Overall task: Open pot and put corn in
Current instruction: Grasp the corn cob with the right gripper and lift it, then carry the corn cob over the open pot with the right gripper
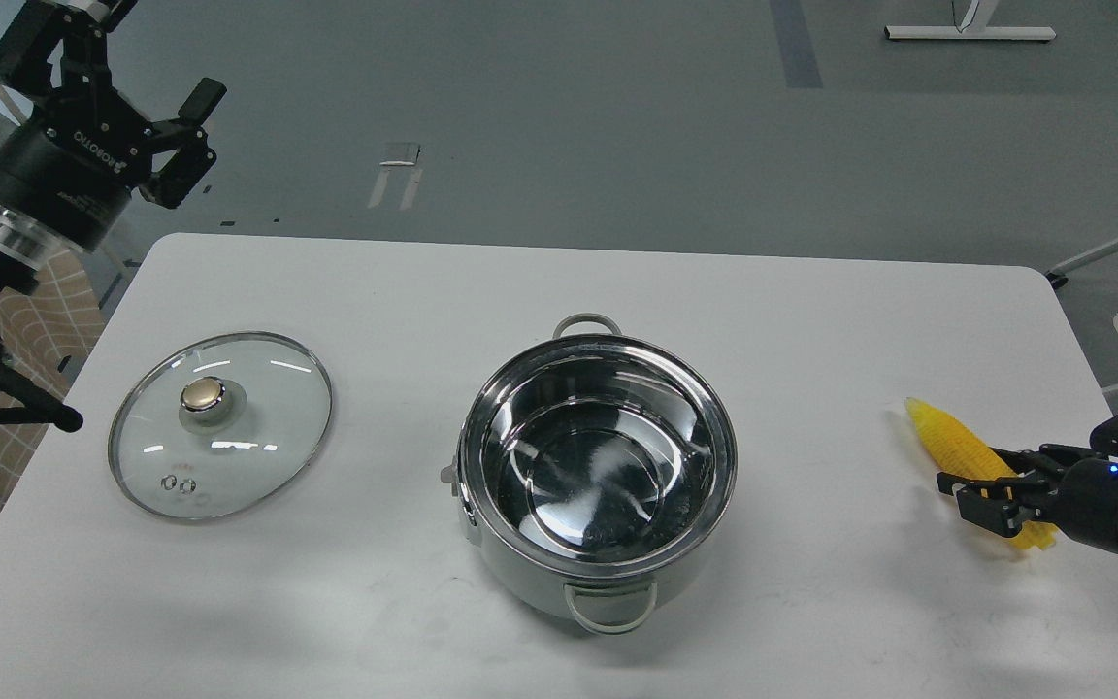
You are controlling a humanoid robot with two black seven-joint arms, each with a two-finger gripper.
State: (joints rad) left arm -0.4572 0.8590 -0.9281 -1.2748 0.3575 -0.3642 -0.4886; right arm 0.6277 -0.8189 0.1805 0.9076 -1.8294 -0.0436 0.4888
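Observation:
The shiny steel pot (720, 427) stands open and empty at the middle of the white table (423, 291). The yellow corn (947, 439) lies on the table at the right, pointed tip to the upper left. My right gripper (996, 481) is low at the corn's thick half with one finger on each side of it; the jaws still look apart. The thick end is partly hidden behind the fingers. My left gripper (192, 136) is open and empty, raised beyond the table's far left corner.
The glass lid (258, 427) with its gold knob (202, 393) lies flat on the table left of the pot. The table's right edge is close behind the corn. White furniture stands off the table at the far right.

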